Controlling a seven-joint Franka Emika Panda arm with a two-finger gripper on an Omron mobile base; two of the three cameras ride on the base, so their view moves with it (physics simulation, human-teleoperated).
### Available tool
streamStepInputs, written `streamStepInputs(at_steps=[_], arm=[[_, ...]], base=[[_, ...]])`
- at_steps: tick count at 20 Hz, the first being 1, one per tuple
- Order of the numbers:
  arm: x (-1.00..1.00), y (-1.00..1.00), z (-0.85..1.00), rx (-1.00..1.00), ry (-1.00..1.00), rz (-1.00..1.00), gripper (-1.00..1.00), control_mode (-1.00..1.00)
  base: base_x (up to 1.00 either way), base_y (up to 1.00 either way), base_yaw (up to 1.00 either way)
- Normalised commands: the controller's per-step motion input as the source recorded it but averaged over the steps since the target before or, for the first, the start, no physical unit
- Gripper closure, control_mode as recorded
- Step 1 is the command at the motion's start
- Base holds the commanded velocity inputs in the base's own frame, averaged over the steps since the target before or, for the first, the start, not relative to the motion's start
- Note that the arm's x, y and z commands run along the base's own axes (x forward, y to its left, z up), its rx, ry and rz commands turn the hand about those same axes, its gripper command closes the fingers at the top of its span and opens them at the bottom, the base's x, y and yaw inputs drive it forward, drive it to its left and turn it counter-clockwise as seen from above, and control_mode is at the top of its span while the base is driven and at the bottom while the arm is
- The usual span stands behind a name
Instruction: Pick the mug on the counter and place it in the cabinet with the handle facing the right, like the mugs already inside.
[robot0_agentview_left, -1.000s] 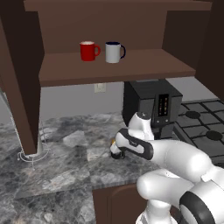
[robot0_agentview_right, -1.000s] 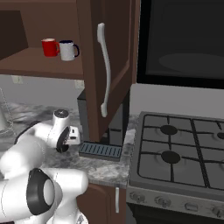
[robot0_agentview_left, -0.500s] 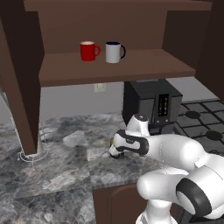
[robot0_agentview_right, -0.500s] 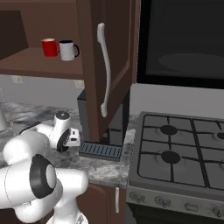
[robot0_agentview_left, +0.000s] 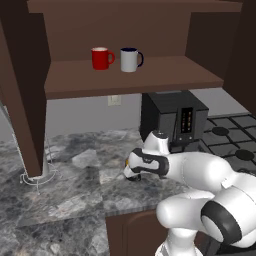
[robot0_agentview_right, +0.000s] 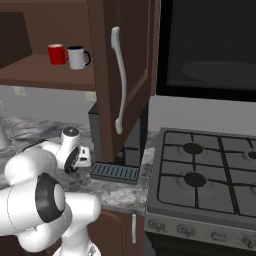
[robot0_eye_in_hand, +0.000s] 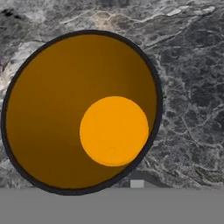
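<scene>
The mug (robot0_eye_in_hand: 81, 113) is seen from straight above in the hand view — a thin black rim around an orange-yellow inside with a brighter round bottom — standing upright on the grey marbled table (robot0_eye_in_hand: 192, 87). Its handle cannot be made out there. In the left base view the hand (robot0_agentview_left: 131, 172) is lowered to the table (robot0_agentview_left: 75, 200) in front of the black coffee machine (robot0_agentview_left: 175, 117), and the mug is partly hidden beneath it. Whether the hand is released or clenched cannot be told. Above, the cabinet (robot0_agentview_left: 135, 80) stands open; a red mug (robot0_agentview_left: 101, 58) and a white mug (robot0_agentview_left: 130, 59) are set side by side on its shelf, handles to the right. A stove (robot0_agentview_right: 210, 175) is seen at the right.
</scene>
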Motion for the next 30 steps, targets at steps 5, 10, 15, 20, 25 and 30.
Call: streamStepInputs(at_steps=[5,10,15,20,25,30], arm=[[-0.20,-0.01,0.00,0.02,-0.04,0.01,1.00,-1.00],[-0.31,-0.01,0.15,0.02,-0.05,0.05,1.00,-1.00],[-0.36,-0.06,0.36,0.00,-0.02,0.04,1.00,-1.00],[-0.43,0.00,0.50,0.00,-0.02,0.04,1.00,-1.00],[-0.36,0.00,0.63,0.00,-0.01,0.06,1.00,-1.00],[-0.41,0.00,0.72,0.00,-0.01,0.07,1.00,-1.00]], base=[[0.00,0.00,0.00],[0.00,0.00,0.00],[0.00,0.00,0.00],[0.00,0.00,0.00],[0.00,0.00,0.00],[0.00,0.00,0.00]])
